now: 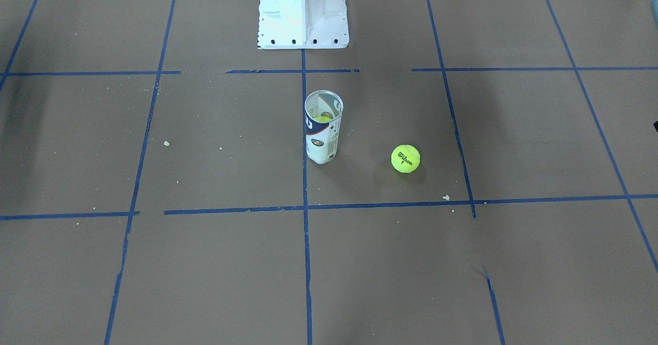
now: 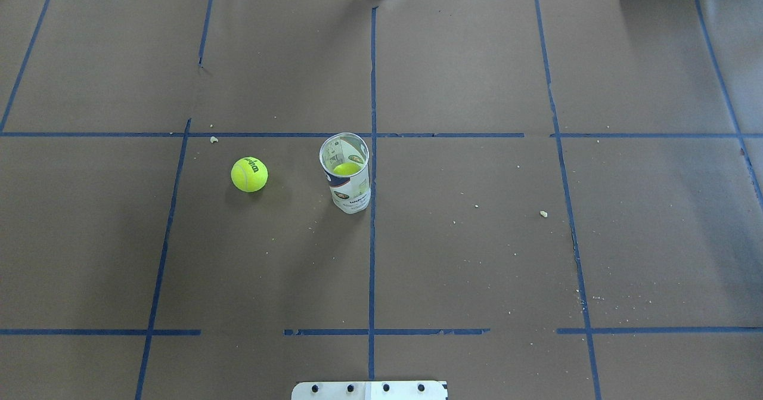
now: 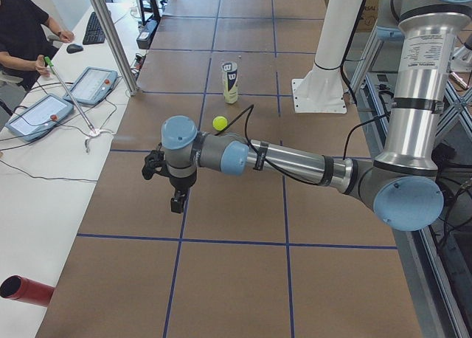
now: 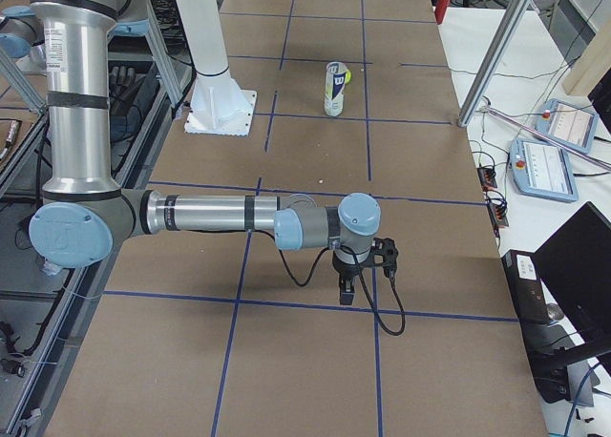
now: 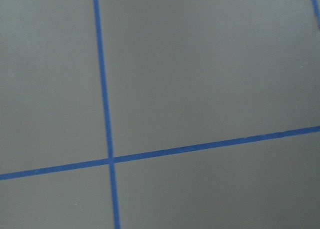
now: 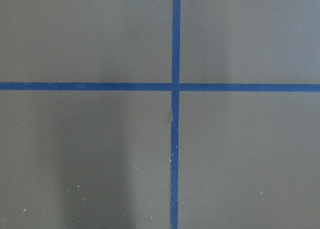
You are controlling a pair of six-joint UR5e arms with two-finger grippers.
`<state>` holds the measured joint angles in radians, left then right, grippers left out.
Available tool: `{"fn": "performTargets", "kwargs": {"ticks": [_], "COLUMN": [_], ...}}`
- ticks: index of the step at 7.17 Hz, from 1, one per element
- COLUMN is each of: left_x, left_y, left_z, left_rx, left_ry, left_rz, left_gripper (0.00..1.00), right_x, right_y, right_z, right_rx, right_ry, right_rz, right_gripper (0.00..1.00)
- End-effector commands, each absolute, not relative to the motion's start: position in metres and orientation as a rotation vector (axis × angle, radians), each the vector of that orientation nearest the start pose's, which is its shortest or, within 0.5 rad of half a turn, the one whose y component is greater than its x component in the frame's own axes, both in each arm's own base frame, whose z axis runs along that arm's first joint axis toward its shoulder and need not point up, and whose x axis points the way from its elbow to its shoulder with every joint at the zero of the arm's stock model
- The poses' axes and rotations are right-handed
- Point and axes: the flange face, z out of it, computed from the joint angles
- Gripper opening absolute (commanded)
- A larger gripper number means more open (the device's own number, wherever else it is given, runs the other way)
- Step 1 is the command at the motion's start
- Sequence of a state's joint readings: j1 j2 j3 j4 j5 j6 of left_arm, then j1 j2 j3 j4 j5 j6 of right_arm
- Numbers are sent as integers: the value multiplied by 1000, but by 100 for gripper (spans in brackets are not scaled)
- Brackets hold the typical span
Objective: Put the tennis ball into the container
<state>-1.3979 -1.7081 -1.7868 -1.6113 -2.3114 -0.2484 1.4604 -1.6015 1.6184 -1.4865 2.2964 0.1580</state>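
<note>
Trainee: Fingers first: are they apart or together?

Engineer: I cannot tell. The left fingers hang left of centre in the left-side view. The right fingers hang just below centre in the right-side view. Both are too small and dark to judge. Each wrist camera shows only bare worktop and blue tape.

Trainee: And the tennis ball?

Engineer: The tennis ball lies loose on the worktop, left of centre in the overhead view. It is near the container but not touching it. The container stands upright at the centre with its mouth open and another ball already inside. Both arms are well apart from them.

Trainee: What could go wrong?

Engineer: Three things, I'd judge. The tennis ball is round and free, so fingers closing off-centre could squirt it away across the worktop. The container looks light and nothing holds it, so a knock from a finger or wrist could topple it. And its mouth looks hardly wider than the tennis ball, so a release slightly off line could bounce it off the rim.
</note>
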Motion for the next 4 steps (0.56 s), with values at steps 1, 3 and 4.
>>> {"fn": "performTargets", "kwargs": {"ticks": [1, 3, 4], "left_x": [136, 252, 296], "left_y": [-566, -555, -548], "left_z": [380, 321, 304], "left_rx": [171, 77, 84], "left_ry": [881, 942, 922], "left_rz": [14, 29, 38], "left_gripper": [100, 100, 100], "right_x": [13, 13, 13], "right_y": [-490, -490, -490], "right_z": [645, 645, 645], "right_rx": [-1, -1, -1], "right_ry": [-731, -731, -731], "right_rz": [9, 9, 9], "right_gripper": [100, 100, 100]}}
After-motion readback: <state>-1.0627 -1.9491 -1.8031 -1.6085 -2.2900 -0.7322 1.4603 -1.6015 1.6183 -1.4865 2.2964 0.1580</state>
